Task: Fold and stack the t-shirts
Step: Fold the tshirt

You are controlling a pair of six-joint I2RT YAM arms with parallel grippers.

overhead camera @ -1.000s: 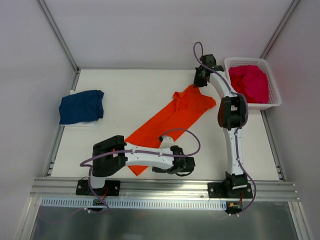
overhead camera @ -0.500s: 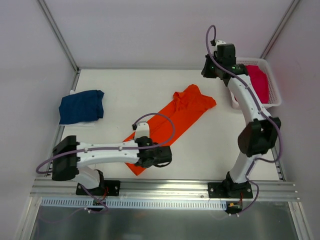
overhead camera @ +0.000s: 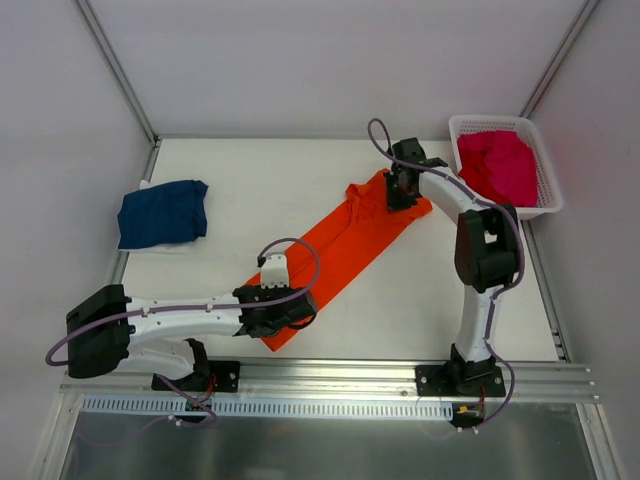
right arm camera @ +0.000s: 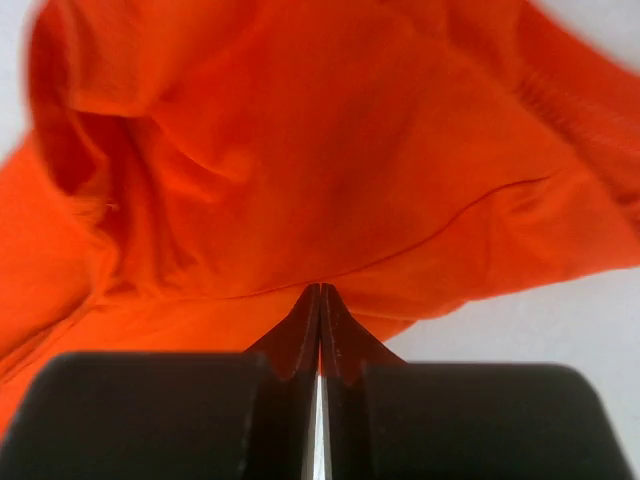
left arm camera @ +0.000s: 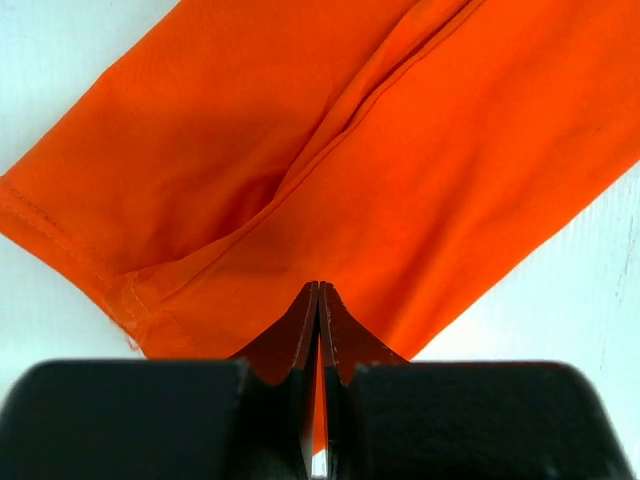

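Observation:
An orange t-shirt (overhead camera: 345,240) lies as a long diagonal strip on the white table, folded lengthwise. My left gripper (overhead camera: 290,307) is shut with its tips (left arm camera: 319,286) over the shirt's near hem end (left arm camera: 400,150). At the far, collar end, my right gripper (overhead camera: 399,193) is also shut, tips (right arm camera: 320,288) against the rumpled orange cloth (right arm camera: 300,150). No fold shows between either pair of jaws. A navy t-shirt (overhead camera: 162,212) lies folded at the left. Magenta t-shirts (overhead camera: 497,165) are heaped in the basket.
The white lattice basket (overhead camera: 545,205) stands at the back right corner, close to the right arm's elbow (overhead camera: 487,245). Metal rails (overhead camera: 120,265) border the table left and right. The left arm stretches low along the near edge.
The right gripper swung from the shirt's far end toward the basket and came back down onto the collar end. The left arm's elbow swept left and its gripper slid left to the near hem.

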